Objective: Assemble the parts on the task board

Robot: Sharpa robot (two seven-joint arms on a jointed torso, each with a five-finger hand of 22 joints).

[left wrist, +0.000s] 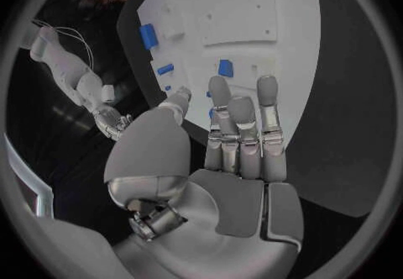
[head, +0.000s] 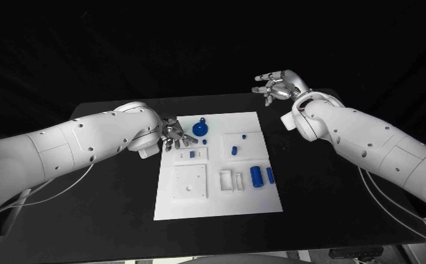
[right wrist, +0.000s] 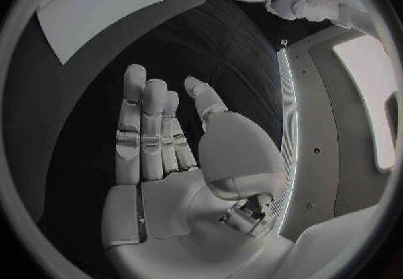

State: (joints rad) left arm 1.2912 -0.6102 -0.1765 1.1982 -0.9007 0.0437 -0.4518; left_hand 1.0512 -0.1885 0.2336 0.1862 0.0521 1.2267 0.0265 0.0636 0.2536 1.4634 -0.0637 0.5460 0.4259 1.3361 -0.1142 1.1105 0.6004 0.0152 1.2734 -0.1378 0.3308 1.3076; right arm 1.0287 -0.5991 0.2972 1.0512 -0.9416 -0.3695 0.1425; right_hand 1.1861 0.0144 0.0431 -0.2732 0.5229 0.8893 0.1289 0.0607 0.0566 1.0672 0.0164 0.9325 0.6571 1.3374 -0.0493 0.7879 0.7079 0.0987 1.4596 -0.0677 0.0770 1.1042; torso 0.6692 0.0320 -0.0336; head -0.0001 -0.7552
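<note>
Reach step, nothing grasped yet. Left hand (head: 173,136) spread, empty, at board (head: 191,205) far-left edge beside round blue part (head: 200,129). Right hand (head: 281,87) spread, empty, off board. Next: close on part.

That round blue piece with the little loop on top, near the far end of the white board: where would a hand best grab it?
Probably by the round body of the blue piece, pinched across its sides from above. It seems to lie flat on the white board, so only its top and edges are open. The small loop looks too slim for a firm hold. The left hand lies right beside it, fingers spread and holding nothing.
</note>
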